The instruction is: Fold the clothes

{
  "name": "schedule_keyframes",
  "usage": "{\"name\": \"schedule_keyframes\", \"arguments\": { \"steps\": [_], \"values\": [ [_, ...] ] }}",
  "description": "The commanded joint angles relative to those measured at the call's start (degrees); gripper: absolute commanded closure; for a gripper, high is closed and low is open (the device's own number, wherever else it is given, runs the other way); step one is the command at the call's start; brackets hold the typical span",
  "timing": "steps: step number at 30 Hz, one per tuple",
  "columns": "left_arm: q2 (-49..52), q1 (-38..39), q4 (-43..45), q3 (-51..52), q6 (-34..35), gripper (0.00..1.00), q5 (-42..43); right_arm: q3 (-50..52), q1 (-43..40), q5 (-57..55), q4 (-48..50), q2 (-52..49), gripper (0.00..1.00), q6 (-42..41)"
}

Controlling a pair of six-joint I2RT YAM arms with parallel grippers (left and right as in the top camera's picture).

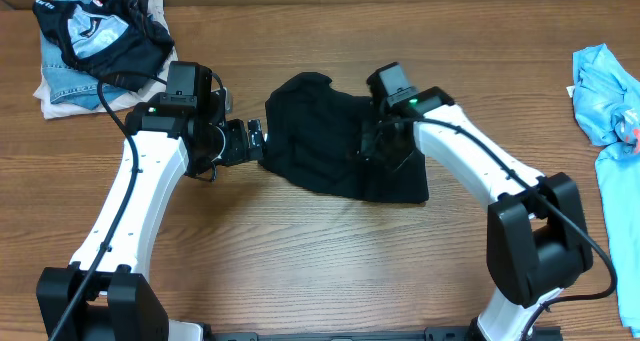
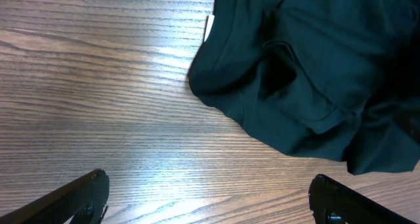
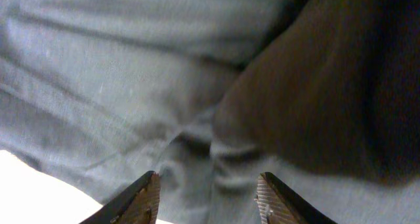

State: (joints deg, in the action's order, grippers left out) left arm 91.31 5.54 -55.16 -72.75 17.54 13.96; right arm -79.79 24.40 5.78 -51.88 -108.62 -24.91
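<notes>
The black fabric T-shirt (image 1: pixel 325 146) lies crumpled at the centre of the wooden table (image 1: pixel 300 251). The left pincer (image 1: pixel 255 139) stands with fingers wide apart over bare wood, just beside the shirt's left edge, holding nothing. The right pincer (image 3: pixel 207 188) is positioned over the shirt's right part, fingers apart, fabric close beneath. A stack of patterned, denim and white garments (image 1: pixel 95 51) occupies the far left corner; a light blue garment (image 1: pixel 605 91) lies at the right edge
</notes>
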Motion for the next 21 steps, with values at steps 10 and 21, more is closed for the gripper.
{"name": "schedule_keyframes", "arguments": {
  "steps": [10, 21],
  "values": [
    [0.2, 0.2, -0.1, -0.4, -1.3, 0.0, 0.5, -17.7, -8.9, -4.2, -9.8, 2.8, 0.22, -1.7],
    [0.2, 0.2, 0.1, -0.4, -1.3, 0.0, 0.5, -15.5, -14.5, 5.9, -6.1, -2.1, 0.24, -1.7]
  ]
}}
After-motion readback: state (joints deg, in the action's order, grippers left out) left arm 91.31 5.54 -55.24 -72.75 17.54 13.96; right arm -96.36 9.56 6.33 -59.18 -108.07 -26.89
